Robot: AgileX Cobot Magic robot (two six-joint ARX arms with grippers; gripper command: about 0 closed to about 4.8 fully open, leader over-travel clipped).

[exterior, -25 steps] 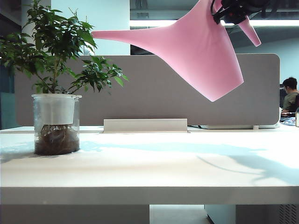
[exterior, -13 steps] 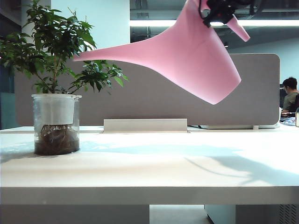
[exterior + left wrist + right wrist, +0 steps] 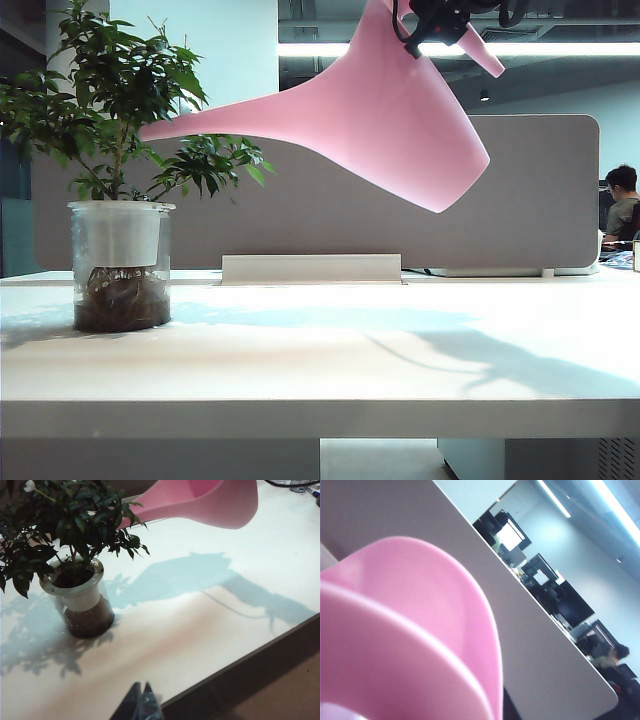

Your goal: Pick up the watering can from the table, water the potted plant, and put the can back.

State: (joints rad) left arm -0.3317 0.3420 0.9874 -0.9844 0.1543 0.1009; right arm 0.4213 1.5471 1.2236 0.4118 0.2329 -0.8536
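Observation:
The pink watering can point(image 3: 400, 120) hangs high above the white table point(image 3: 330, 370), tipped so its long spout slants down to the left. The spout's tip reaches into the leaves of the potted plant point(image 3: 120, 250), above its clear pot. My right gripper point(image 3: 435, 25) is shut on the can's handle at the top edge of the exterior view. In the right wrist view the can point(image 3: 395, 630) fills the lower left of the frame and hides the fingers. The left wrist view shows the plant point(image 3: 80, 600), the can point(image 3: 210, 500) and my left gripper point(image 3: 141, 690), shut and empty, above the table's front edge.
A grey partition panel point(image 3: 540, 200) runs along the back of the table, with a low white box point(image 3: 310, 268) at its foot. A person point(image 3: 620, 200) sits far off at the right. The table's front edge point(image 3: 240, 657) lies close to the left gripper.
The right gripper has carried the can leftward and tipped it further. The spout has dropped from level to slanting down, and its tip has moved into the plant's foliage. The left gripper has stayed still.

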